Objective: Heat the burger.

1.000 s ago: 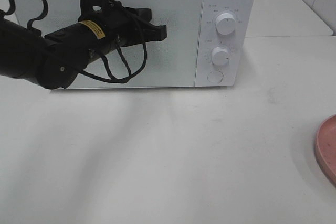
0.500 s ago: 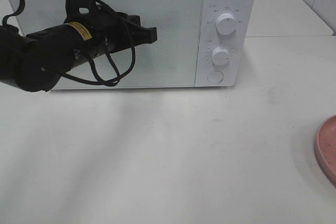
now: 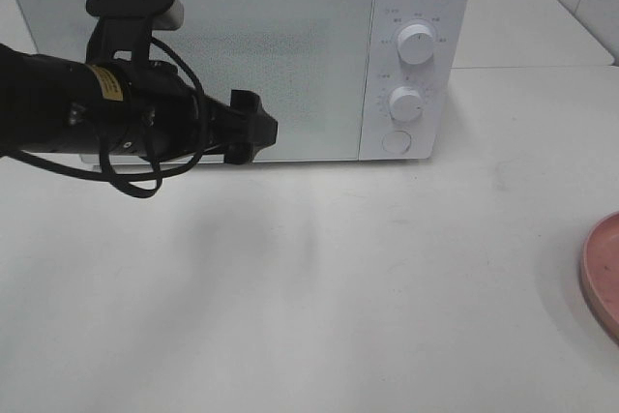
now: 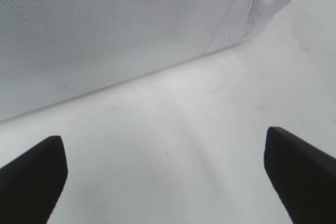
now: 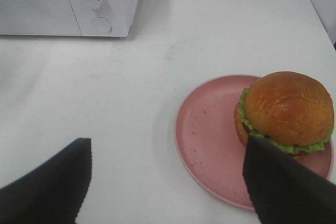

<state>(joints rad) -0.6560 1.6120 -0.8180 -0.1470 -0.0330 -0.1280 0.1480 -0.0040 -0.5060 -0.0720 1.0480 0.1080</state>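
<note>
The burger (image 5: 287, 111) sits on the pink plate (image 5: 210, 140), off to one side of it so that much of the plate lies bare. Its glossy brown bun is on top, with a green lettuce frill showing below. The plate rests on the white desk (image 5: 173, 51), well apart from the microwave (image 3: 242, 45); in the high view only the plate's rim (image 3: 602, 273) shows at the right edge.

My right jaws (image 5: 168, 182) hang above the desk with the two dark fingers (image 5: 50, 182) spread wide and nothing between them. One finger overlaps the near edge of the burger in my wrist view, but I cannot tell whether it touches.

My left jaws (image 4: 168, 177) stand wide too, holding nothing, with only bare desk between the fingers (image 4: 34, 174). They point at the foot of the microwave's closed door (image 4: 105, 24), near its lower edge. In the high view my left arm (image 3: 116, 113) stretches across the door's front, its tip (image 3: 253, 128) just before the door. The two white dials (image 3: 415, 44) and the round button (image 3: 396, 141) sit on the panel to the right of the door.
</note>
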